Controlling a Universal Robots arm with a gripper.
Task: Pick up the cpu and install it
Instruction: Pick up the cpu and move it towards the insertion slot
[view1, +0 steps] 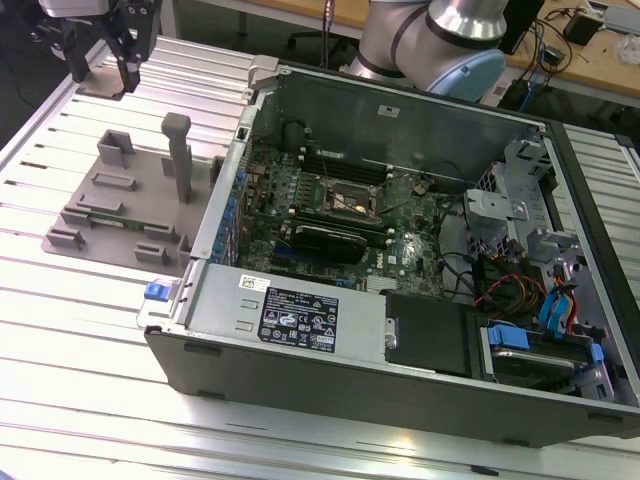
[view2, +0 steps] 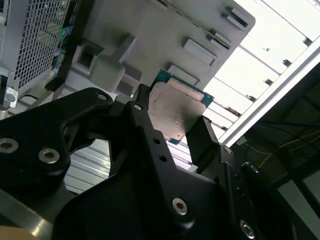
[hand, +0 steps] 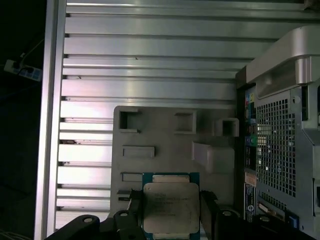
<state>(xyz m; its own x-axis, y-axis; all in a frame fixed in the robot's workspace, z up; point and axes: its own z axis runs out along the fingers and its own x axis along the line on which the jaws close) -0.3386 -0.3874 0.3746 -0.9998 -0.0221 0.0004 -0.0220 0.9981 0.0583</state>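
Exterior view: the hand (view1: 100, 62) hangs at the far corner of the exterior view's left, over the ribbed metal worktop (view1: 90, 380). Whether it is open or closed can't be told from here. A grey moulded tray (view1: 125, 205) lies just beside the open computer case (view1: 400, 250). The bare motherboard socket (view1: 345, 197) sits mid-board inside. The power supply (view1: 290, 310) carries a black label and a white label, the print too small to make out. The robot arm (view1: 440, 35) is behind the case.

Second wrist view: the cpu (view2: 175, 112) is clamped by two opposite edges between the black fingers (view2: 144, 102), silver plate facing the camera and a thin teal rim showing. The tray is behind it, with the case's rear grille beside.

First wrist view: same grip. The cpu (hand: 171, 207) sits flat between the fingers (hand: 134, 212), seen against the tray's near edge. There is faint print on its lid, not legible. Small stickers (hand: 250, 192) run down the back of the case, unreadable.
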